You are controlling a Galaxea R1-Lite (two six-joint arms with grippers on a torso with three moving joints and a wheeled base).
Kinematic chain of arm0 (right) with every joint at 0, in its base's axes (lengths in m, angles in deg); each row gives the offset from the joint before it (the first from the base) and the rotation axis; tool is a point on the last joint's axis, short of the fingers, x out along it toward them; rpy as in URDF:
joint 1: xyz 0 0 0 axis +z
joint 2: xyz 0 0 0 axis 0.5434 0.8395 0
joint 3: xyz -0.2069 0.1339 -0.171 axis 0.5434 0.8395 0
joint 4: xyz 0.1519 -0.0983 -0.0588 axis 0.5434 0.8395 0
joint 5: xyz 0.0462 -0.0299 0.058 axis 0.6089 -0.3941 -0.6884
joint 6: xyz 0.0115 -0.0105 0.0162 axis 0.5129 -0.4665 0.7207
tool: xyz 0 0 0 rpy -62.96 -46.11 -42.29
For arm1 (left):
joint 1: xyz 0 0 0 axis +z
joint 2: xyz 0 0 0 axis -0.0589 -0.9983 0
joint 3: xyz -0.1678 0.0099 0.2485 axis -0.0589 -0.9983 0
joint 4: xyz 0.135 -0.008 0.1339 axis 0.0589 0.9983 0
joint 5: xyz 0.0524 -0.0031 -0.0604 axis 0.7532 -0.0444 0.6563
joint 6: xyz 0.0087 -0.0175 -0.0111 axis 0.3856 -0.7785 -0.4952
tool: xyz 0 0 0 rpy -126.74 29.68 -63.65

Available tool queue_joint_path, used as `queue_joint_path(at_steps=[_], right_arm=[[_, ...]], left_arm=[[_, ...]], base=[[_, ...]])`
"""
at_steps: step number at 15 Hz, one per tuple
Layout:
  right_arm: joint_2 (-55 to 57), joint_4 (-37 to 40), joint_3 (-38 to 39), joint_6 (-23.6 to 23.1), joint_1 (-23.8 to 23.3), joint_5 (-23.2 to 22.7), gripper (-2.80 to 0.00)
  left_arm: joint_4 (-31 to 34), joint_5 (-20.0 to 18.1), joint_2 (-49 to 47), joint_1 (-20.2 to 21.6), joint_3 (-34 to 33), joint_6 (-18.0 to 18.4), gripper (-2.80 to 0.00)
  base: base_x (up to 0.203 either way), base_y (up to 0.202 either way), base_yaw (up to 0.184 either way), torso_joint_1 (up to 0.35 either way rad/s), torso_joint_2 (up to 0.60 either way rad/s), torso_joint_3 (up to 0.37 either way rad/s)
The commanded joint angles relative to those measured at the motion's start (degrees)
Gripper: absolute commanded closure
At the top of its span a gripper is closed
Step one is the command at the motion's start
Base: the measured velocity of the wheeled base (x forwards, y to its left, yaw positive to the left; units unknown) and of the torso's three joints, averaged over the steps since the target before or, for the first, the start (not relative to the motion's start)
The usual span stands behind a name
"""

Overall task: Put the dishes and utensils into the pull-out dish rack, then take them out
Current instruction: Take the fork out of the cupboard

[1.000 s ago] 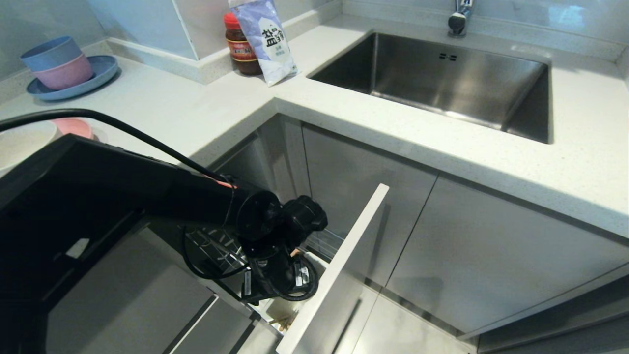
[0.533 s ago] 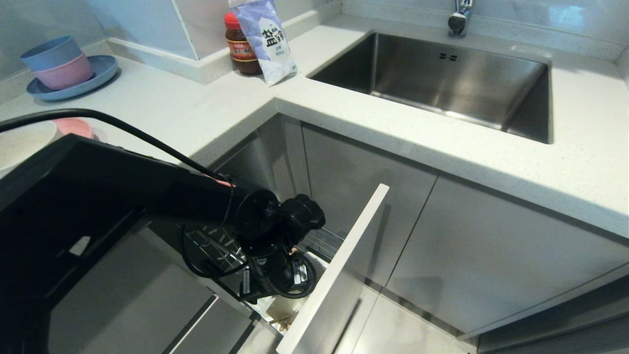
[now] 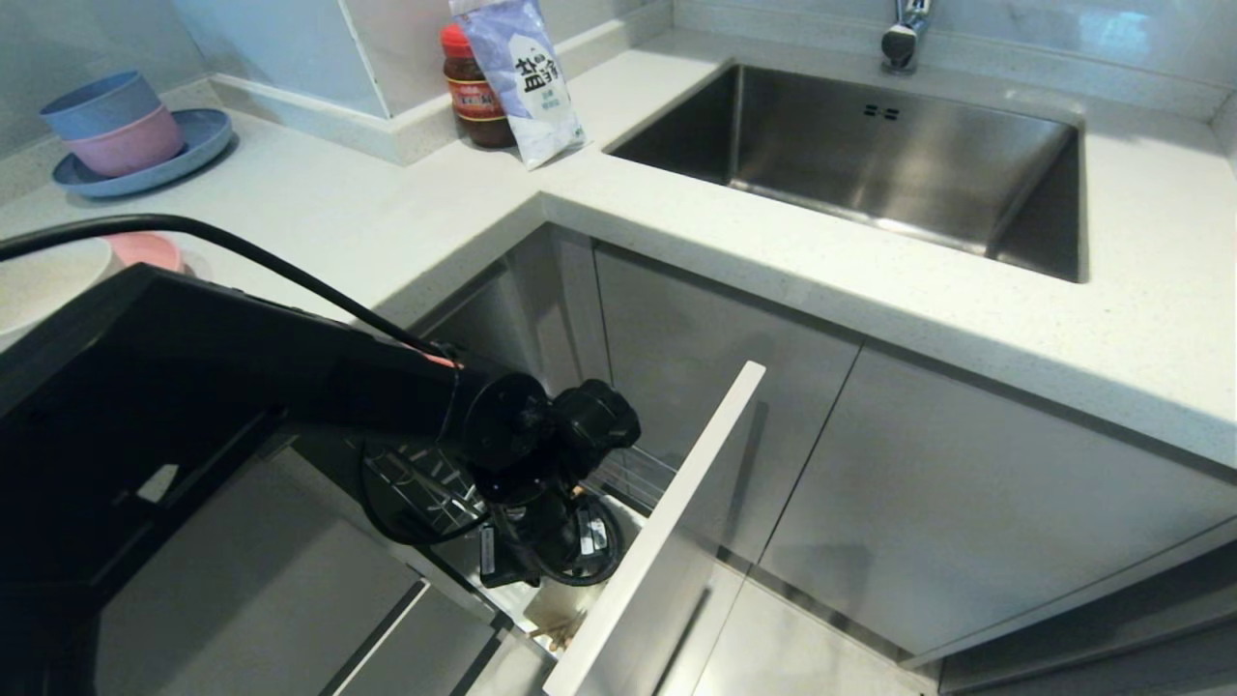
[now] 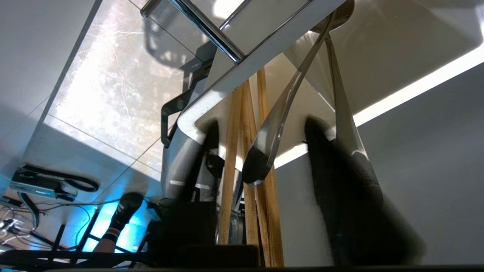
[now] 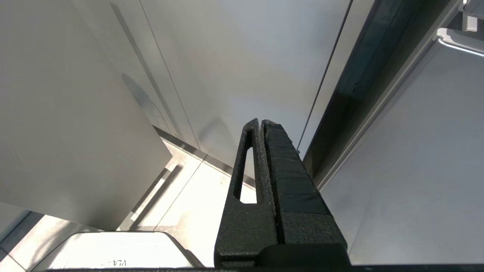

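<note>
The left gripper point(image 4: 261, 151) hangs over the white cutlery cup point(image 4: 264, 49) at 6 o'clock, jaws blurred, grip unclear; inside stand several chopsticks point(image 4: 242, 124) and two metal handles point(image 4: 280, 109).

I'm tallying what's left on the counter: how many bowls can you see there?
3. A blue bowl nested in a pink bowl on the blue plate, far left; an off-white bowl nearer, partly behind the left arm, which may hide more.
</note>
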Motion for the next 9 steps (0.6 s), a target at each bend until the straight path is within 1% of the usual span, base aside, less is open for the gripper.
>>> queue_joint_path(at_steps=[1,6,9], right_arm=[[-0.2,0.0,0.1,0.0,0.0,0.0,0.00],[-0.2,0.0,0.1,0.0,0.0,0.0,0.00],[-0.2,0.0,0.1,0.0,0.0,0.0,0.00]], left_arm=[[0.1,0.2,-0.1,0.0,0.0,-0.7,0.00],[0.2,0.2,0.0,-0.2,-0.1,-0.7,0.00],[0.4,0.2,1.7,-0.4,-0.3,-0.7,0.00]], base=[[0.000,0.000,0.000,0.000,0.00,0.000],[0.000,0.000,0.000,0.000,0.00,0.000],[0.000,0.000,0.000,0.000,0.00,0.000]])
